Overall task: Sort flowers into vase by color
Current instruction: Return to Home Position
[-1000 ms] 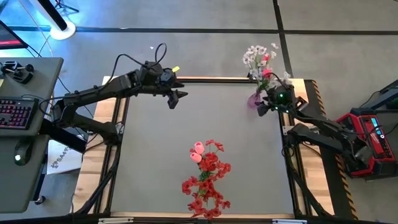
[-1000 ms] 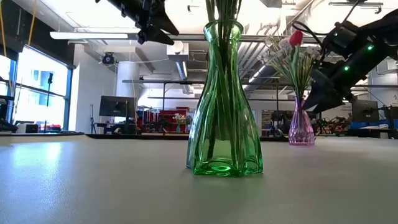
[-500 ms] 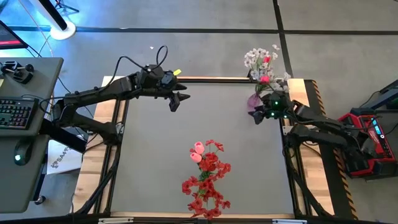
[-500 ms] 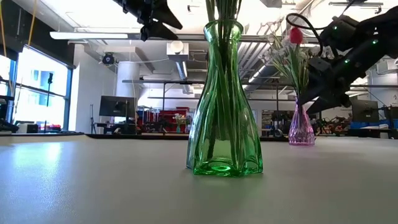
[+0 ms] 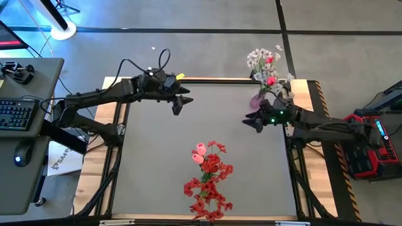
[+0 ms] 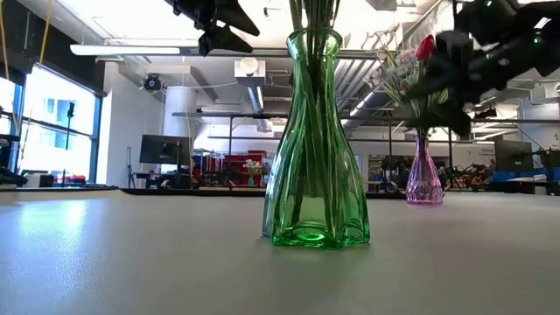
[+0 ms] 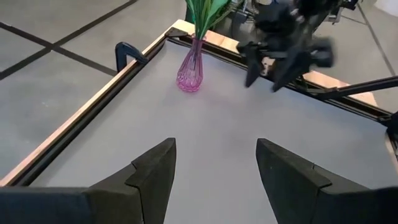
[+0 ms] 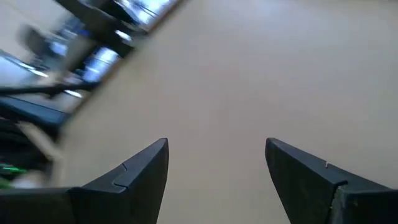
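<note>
Purple vase point(image 5: 257, 99) stands at a corner of the table point(image 5: 157, 163), holding white sprays point(image 5: 259, 58) w/ a couple of pink/red buds point(image 5: 270, 78).

R gripper point(image 5: 251, 123) hangs just beside the purple vase, on its table-centre side, above the mat and clear of vase & stems. Its fingers are spread w/ nothing btwn them; its wrist view shows only bare mat ahead.

L gripper point(image 5: 179, 103) hovers well apart from the purple vase, along the same table edge. Fingers are apart & empty, aimed twd that vase.

Red blossom clusters point(image 5: 210, 182) + two pink buds point(image 5: 200, 150) sit in a green vase point(image 6: 315, 140), well apart from the purple vase, diagonally across the table. Neither gripper is near them.

Surface: flat grey mat in a wood frame. A black clamp point(image 7: 127, 50) grips the table edge near the purple vase.

Room: grey floor w/ dark lines lies beyond the purple vase. A red-black device point(image 5: 370, 141) sits off the table on the purple-vase side. A desk w/ keyboard point(image 5: 16, 113) & mouse point(image 5: 17, 160) is far from the purple vase, past the L arm. In the low view, behind the purple vase, there's an open hall w/ windows, ceiling lights & monitors.
</note>
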You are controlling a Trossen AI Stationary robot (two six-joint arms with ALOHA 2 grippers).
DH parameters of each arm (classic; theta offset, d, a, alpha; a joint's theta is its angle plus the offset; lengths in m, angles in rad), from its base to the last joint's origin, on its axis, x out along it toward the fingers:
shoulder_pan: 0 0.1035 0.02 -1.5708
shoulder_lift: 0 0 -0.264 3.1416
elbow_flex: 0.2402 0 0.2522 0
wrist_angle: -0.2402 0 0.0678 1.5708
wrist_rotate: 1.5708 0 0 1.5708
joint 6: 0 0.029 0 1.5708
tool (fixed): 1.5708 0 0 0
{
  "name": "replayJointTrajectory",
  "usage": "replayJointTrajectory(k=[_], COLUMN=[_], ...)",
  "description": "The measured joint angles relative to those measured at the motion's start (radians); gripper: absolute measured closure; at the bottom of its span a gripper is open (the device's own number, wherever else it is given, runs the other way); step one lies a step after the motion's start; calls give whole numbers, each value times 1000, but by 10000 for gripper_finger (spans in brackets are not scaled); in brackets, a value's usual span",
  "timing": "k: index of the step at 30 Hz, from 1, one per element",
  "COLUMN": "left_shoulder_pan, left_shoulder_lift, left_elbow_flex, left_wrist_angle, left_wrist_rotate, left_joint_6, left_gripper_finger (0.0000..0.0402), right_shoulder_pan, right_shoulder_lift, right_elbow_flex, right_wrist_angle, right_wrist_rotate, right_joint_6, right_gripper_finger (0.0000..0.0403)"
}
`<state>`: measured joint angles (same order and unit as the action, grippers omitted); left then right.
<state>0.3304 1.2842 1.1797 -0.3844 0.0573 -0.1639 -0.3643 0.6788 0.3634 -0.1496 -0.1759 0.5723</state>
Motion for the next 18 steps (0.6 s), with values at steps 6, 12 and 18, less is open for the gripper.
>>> replayJointTrajectory(k=[6,12,18], left_shoulder_pan=[-10,-57,-70], left_shoulder_lift=[-8,-13,-51], left_elbow_flex=[-62,-90,-91], left_wrist_angle=[60,89,102], left_wrist_rotate=[17,27,24], left_joint_6=[-39,-99,-91], left_gripper_finger=[221,270,339], right_shoulder_pan=[99,177,222], right_shoulder_lift=[1,0,0], right_elbow_flex=[24,146,309], right_wrist_angle=[172,156,50], right_wrist_rotate=[0,-65,-72], right_joint_6=[50,-103,-220], right_gripper_finger=[187,261,355])
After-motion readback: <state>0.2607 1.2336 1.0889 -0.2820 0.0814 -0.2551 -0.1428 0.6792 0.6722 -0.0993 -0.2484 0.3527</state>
